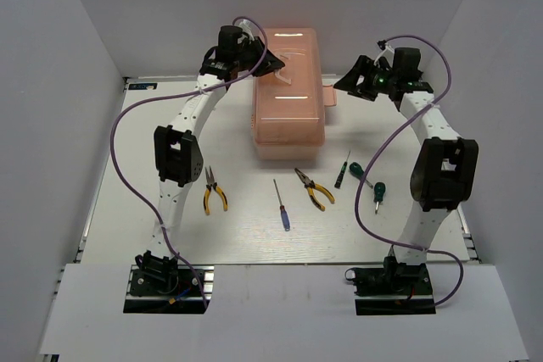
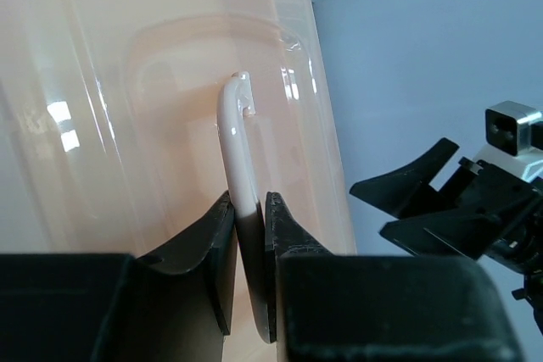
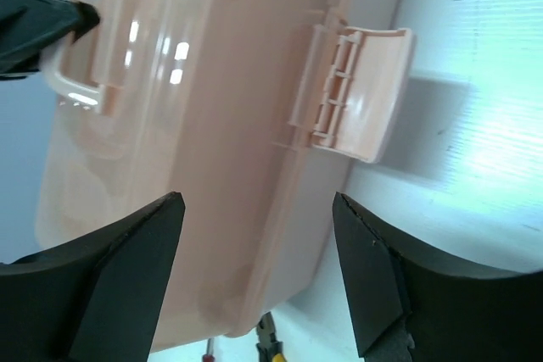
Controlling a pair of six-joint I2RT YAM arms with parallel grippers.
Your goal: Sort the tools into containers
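The containers are one closed peach-pink toolbox [image 1: 288,108] at the table's middle back. My left gripper [image 1: 273,65] is over its lid, shut on the lid's pale carry handle [image 2: 235,137], which runs up between the two black fingers [image 2: 216,235]. My right gripper [image 1: 344,84] hangs open beside the box's right side [image 3: 212,125], near its side latch [image 3: 361,91], which is flipped outward. In front of the box lie the tools: yellow-handled pliers [image 1: 214,194], a second pair of pliers [image 1: 315,189], a blue-handled screwdriver [image 1: 282,208] and green-handled screwdrivers [image 1: 378,192].
White walls close the table in at the back and both sides. A slim dark screwdriver [image 1: 342,170] lies right of the middle pliers. The left arm's cable loops over the table's outer left side; the right arm's bows inward, toward the table's middle. The right gripper's black fingers [image 2: 424,209] show in the left wrist view.
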